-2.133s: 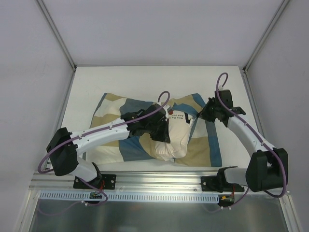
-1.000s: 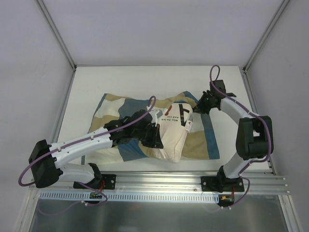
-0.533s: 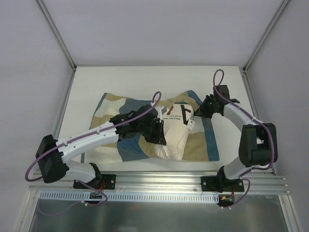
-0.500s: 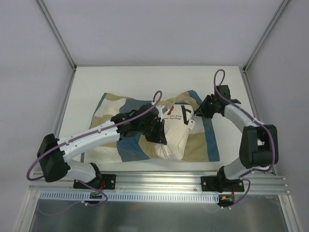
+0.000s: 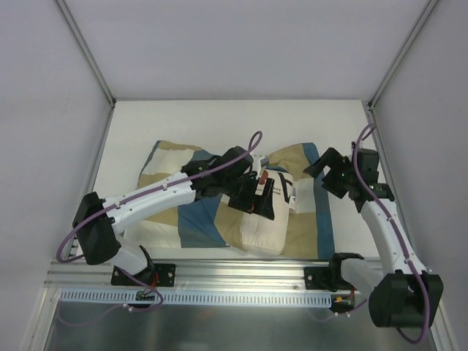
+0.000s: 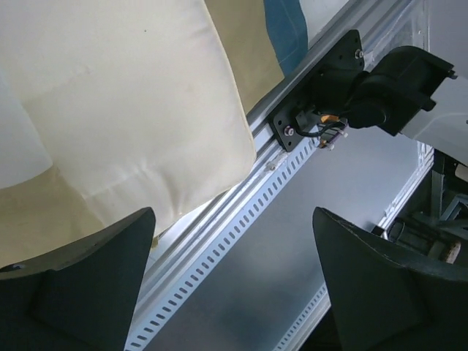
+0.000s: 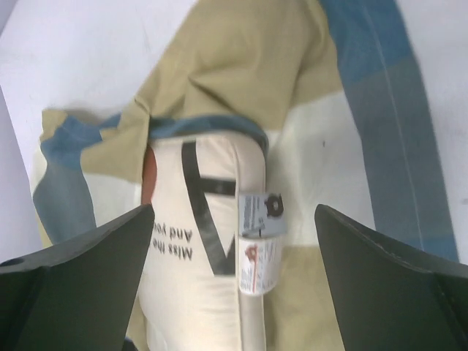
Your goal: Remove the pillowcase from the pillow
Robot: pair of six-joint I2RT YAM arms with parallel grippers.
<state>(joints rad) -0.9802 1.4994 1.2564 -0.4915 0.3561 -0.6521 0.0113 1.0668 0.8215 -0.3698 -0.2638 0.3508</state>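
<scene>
The checked blue, tan and cream pillowcase [image 5: 170, 167] lies flat across the table. The cream pillow [image 5: 265, 228] sticks out of its opening toward the near edge, with black lettering and a small label [image 5: 292, 197] showing. My left gripper [image 5: 260, 199] hovers open just above the pillow's printed end, holding nothing. In the left wrist view the pillow [image 6: 110, 110] fills the upper left and my left gripper [image 6: 234, 216] gapes over the rail. My right gripper [image 5: 326, 175] is open above the pillowcase's right part. In the right wrist view my right gripper [image 7: 234, 212] frames the pillow [image 7: 197, 292], its label [image 7: 259, 241] and the pillowcase [image 7: 256, 66].
An aluminium slotted rail [image 5: 241, 279] runs along the near edge, with the right arm's base mount [image 6: 329, 95] on it. White walls and metal frame posts [image 5: 84, 51] enclose the white table [image 5: 219, 121] on three sides.
Both grippers have gone from shut to open, letting go of the cloth. The right arm has drawn back to the right; the left gripper has shifted right over the pillow.
</scene>
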